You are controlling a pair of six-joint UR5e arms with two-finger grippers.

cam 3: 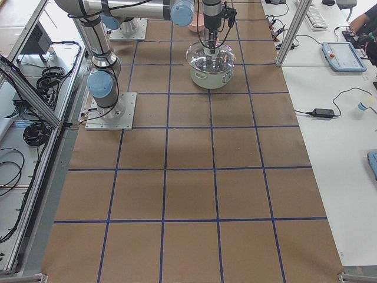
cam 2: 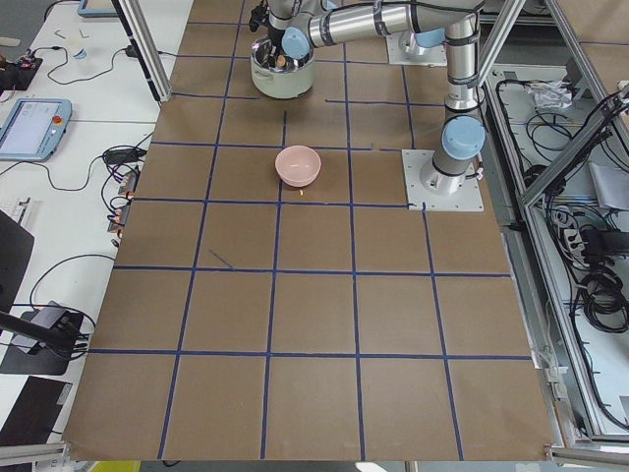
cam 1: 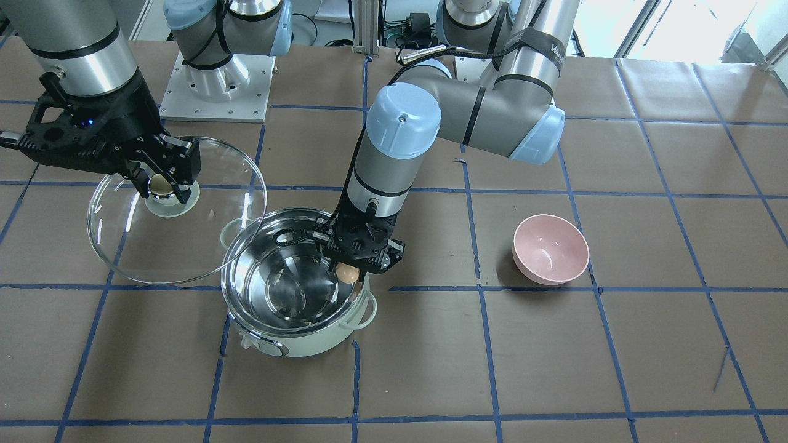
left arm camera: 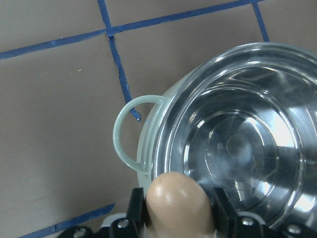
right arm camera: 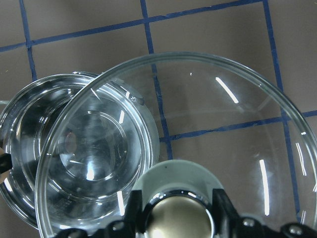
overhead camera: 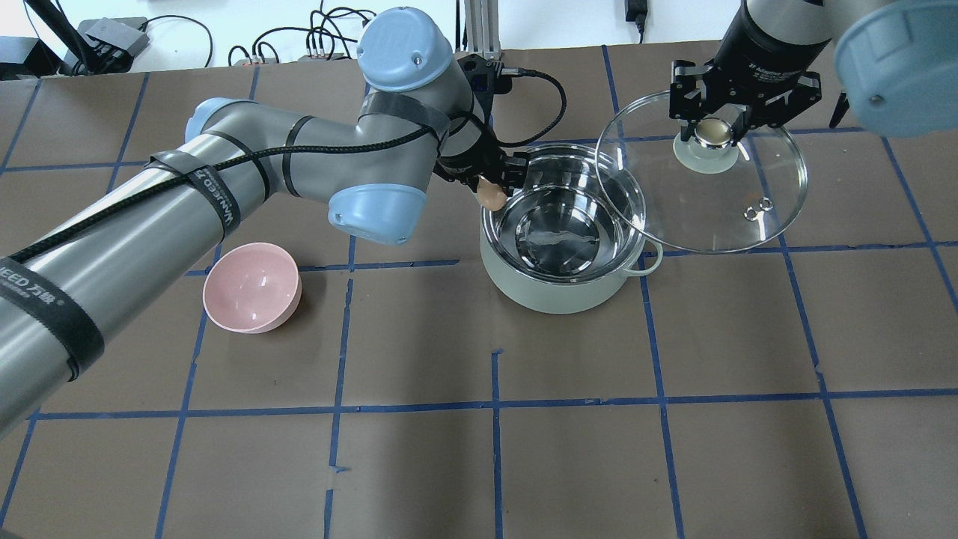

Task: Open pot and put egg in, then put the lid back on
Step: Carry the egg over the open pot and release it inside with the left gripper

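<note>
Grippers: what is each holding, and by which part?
Left gripper pinches the egg by its sides; right gripper holds the lid by its knob.

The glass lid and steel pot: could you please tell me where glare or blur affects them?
Right wrist view: white glare streaks across the lid, its knob blurred close up. Left wrist view: the egg is soft-focused, the pot interior mirror-bright.
</note>
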